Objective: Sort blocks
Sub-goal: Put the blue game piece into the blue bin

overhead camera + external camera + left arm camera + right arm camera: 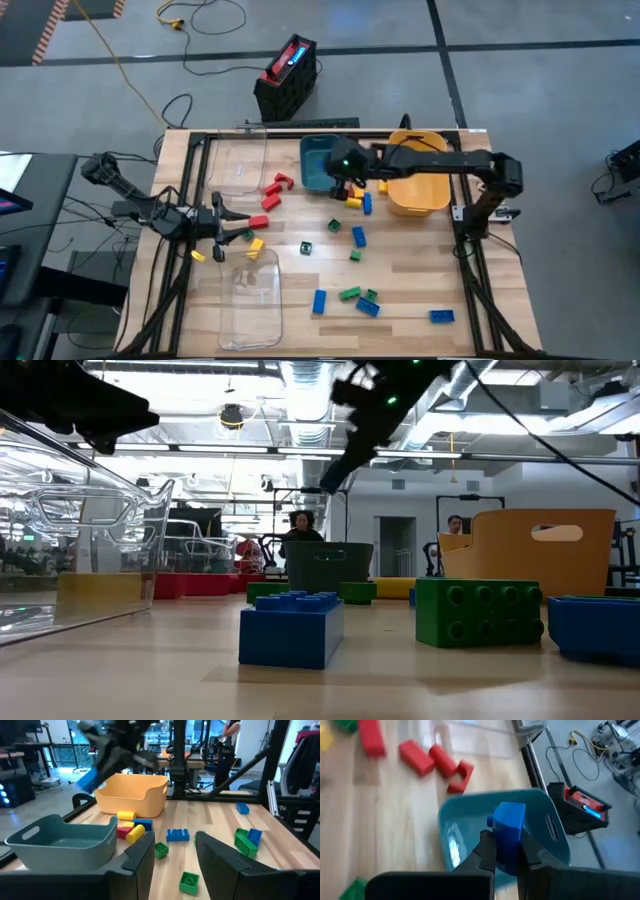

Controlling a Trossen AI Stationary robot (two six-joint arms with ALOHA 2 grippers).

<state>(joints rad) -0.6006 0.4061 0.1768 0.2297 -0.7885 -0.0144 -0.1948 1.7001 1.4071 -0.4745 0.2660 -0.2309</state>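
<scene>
while the right gripper (504, 851) hangs over the teal bin (318, 162), its fingers are clamped on a blue block (509, 827), seen from the right wrist view directly above the bin's open inside. the right arm reaches across from the table's right side, passing over the yellow bin (420, 190). the left gripper (238, 228) is held well above the table near the left edge between two clear trays (250, 295), fingers apart with nothing between them, pointing toward the table's middle. red blocks (273, 192) lie just left of the teal bin. a small cluster of yellow, red and blue blocks (358, 198) lies in front of the bins, between the teal and yellow one. green and blue blocks (358, 296) are scattered over the middle and near side of the table, one blue block (441, 316) apart near the right front. a yellow block (254, 247) lies just beside the left gripper. in the low view a blue block (291, 626) and a green block (480, 612) sit close to the camera.
</scene>
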